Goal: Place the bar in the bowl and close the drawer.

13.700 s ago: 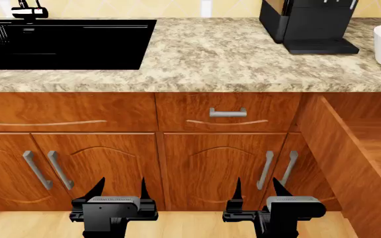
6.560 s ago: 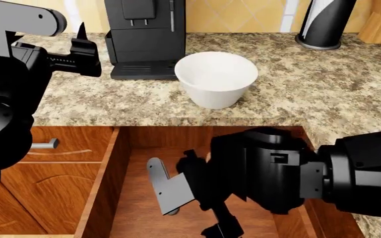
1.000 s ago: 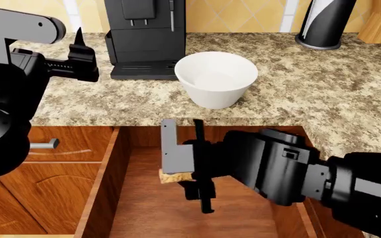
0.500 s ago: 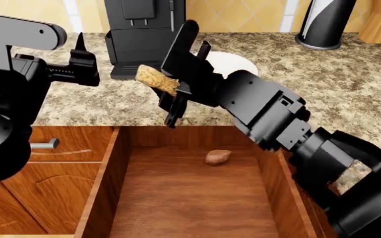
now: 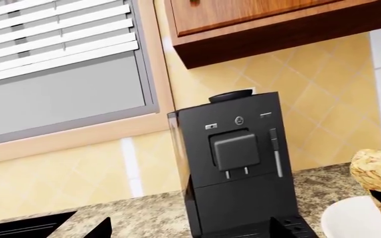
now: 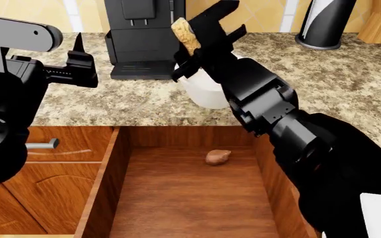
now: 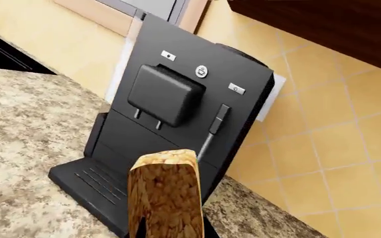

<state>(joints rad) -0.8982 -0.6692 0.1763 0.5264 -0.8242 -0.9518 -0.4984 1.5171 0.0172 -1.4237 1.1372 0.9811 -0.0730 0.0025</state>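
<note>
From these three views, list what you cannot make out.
- Bowl: head view, mostly hidden behind the right arm; left wrist view cuts it at the edge.
- Right pincer grip on the bar: fingertips unclear.
- Left pincer: opening unclear.
- Drawer: front cut off.

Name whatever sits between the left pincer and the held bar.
Only the black coffee machine on the counter, seen in the head view, between the left pincer and the bar.

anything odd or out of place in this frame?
One thing: a small smooth reddish-brown lump lies loose on the floor of the open reddish-brown wooden drawer, near its back wall. Otherwise normal: the right tool holds the tan oat-textured bar tilted above the white round bowl.
</note>
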